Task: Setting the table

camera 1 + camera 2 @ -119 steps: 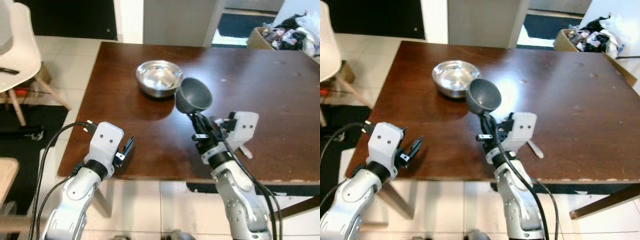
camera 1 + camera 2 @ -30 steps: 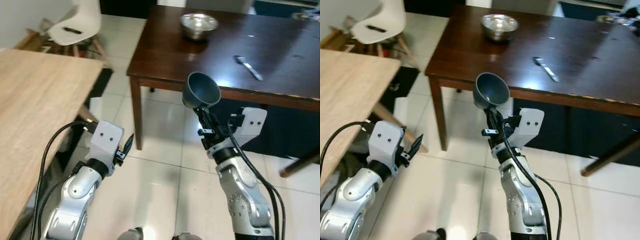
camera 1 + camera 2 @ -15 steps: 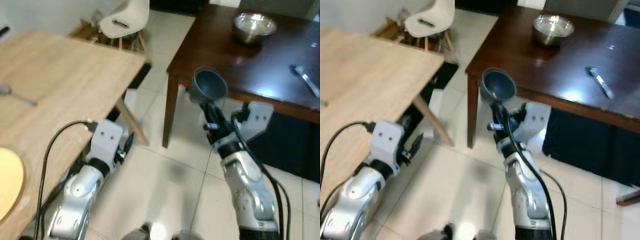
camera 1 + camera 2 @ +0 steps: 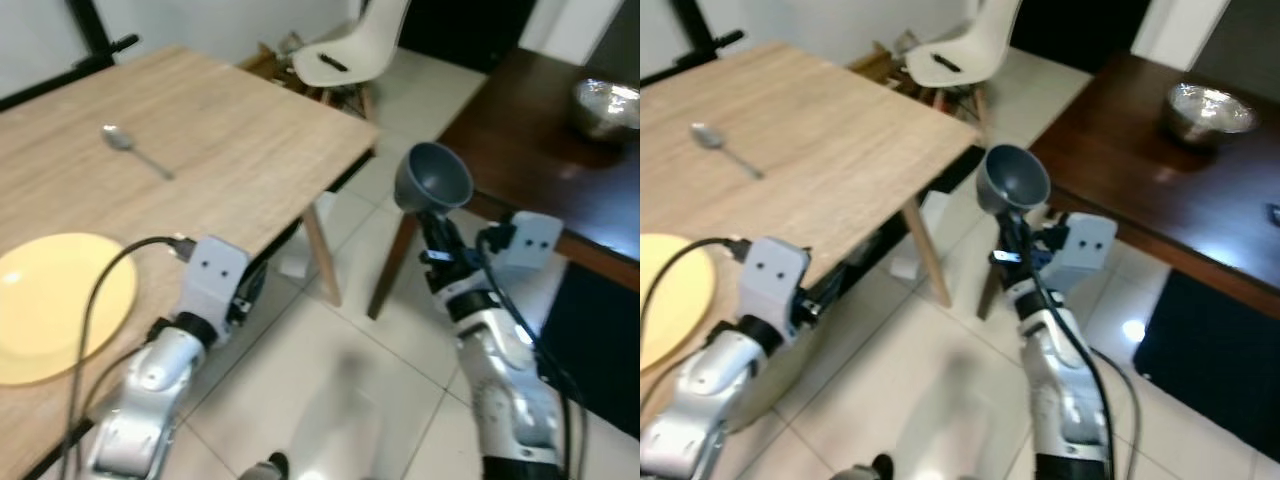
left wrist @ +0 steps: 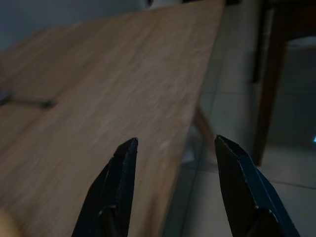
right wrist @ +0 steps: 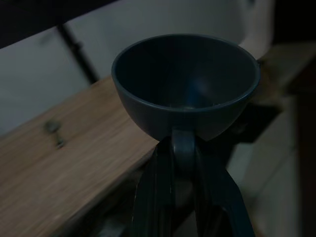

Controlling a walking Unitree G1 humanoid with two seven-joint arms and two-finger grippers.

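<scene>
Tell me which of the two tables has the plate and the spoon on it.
The light wooden table on the robot's left: it bears the yellow plate and the spoon. The dark table holds a steel bowl.

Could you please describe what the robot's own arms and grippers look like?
Both arms are silver with rounded, jointed segments. Each wrist carries a boxy pale grey housing with small dark dots. The left gripper and right gripper have long black tapered fingers. Black cables loop along both arms.
</scene>
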